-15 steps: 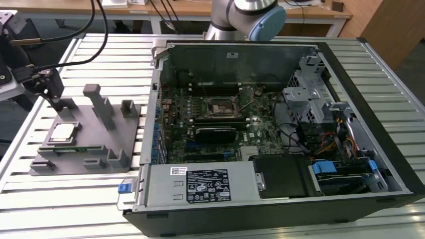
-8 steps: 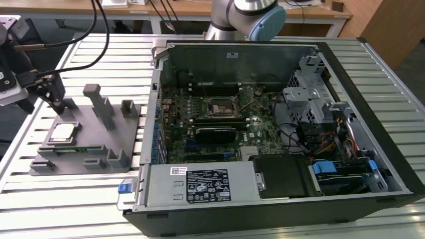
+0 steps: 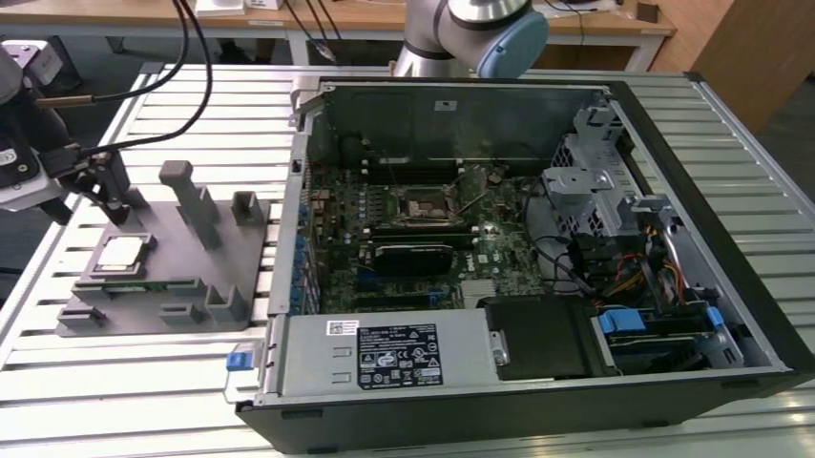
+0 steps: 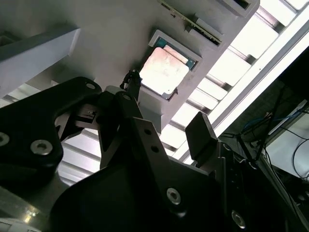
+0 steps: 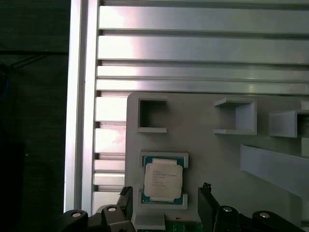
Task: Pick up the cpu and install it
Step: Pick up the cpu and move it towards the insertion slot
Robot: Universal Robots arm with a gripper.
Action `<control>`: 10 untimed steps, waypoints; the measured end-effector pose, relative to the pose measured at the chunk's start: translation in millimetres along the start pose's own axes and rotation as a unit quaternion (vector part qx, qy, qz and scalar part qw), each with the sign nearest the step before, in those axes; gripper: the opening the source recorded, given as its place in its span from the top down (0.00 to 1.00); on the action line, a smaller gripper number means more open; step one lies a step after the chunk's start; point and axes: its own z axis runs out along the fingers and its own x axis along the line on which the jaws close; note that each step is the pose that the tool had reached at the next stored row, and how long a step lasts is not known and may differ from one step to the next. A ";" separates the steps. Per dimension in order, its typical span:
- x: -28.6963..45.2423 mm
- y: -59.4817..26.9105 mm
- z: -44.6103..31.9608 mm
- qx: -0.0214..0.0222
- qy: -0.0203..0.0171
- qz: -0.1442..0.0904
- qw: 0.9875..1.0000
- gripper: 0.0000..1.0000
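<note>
Tool (image 5: 166, 189): open, empty, poised over the cpu (image 5: 163, 180).
Cpu: flat in its recess on the grey holder (image 5: 207, 140), on the bench (image 5: 193, 43).
Socket (image 3: 418, 205): well apart, inside the open case (image 3: 713, 239); seemingly vacant.
Progress: pickup not yet made; install all left.

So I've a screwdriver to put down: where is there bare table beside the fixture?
Bare slats lie between the grey fixture and the table edge nearest the exterior view, and on the fixture's far side. Crowded: around the gripper and cpu, and inside the computer case.
</note>
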 end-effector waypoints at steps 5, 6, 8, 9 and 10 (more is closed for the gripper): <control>0.5 -0.3 7.1 0.000 0.000 0.000 1.000 0.35; 0.6 -0.4 8.4 0.000 0.000 0.000 1.000 0.35; 1.0 -0.6 10.6 0.000 0.000 0.000 1.000 0.35; 1.2 -0.7 11.7 0.001 0.000 0.000 1.000 0.35; 1.5 -0.8 13.1 0.001 0.000 0.000 1.000 0.35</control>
